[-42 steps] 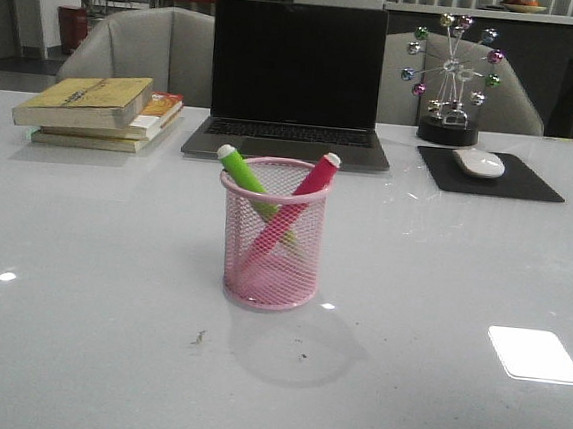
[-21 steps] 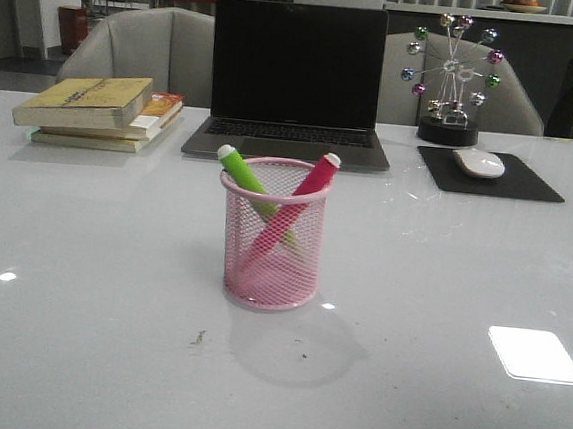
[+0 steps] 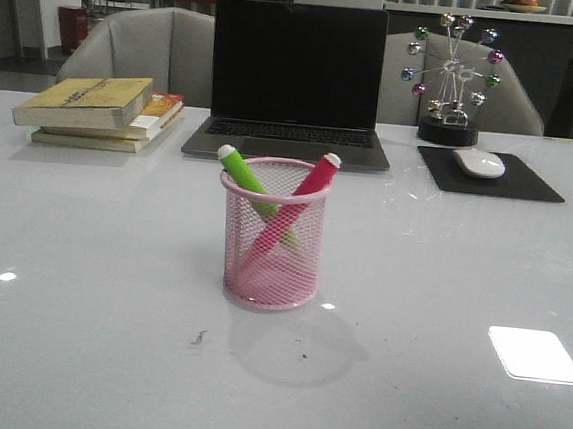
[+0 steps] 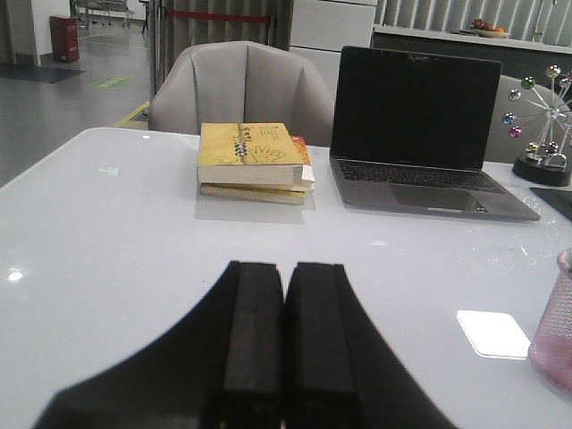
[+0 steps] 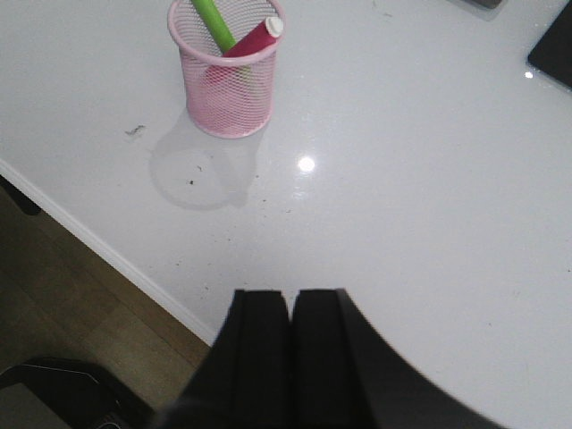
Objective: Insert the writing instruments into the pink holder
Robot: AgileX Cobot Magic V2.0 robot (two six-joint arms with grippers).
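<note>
The pink holder [image 3: 273, 235] stands upright in the middle of the white table. Inside it lean two writing instruments, crossed: a lime green marker [image 3: 244, 176] tilting left and a magenta marker [image 3: 313, 181] tilting right, white tips above the rim. The right wrist view has the holder [image 5: 225, 85] with the green marker [image 5: 213, 21] and the magenta marker [image 5: 253, 37], far from my right gripper [image 5: 290, 297], which is shut and empty near the table's front edge. My left gripper [image 4: 285, 268] is shut and empty over bare table, with the holder [image 4: 556, 331] off at the frame's edge. Neither gripper shows in the front view.
A laptop [image 3: 294, 80] stands behind the holder, a stack of books [image 3: 100, 110] at the back left, a mouse [image 3: 479, 162] on a black pad [image 3: 491, 175] and a desk ornament [image 3: 451, 76] at the back right. The table's front edge [image 5: 107, 255] drops to the floor.
</note>
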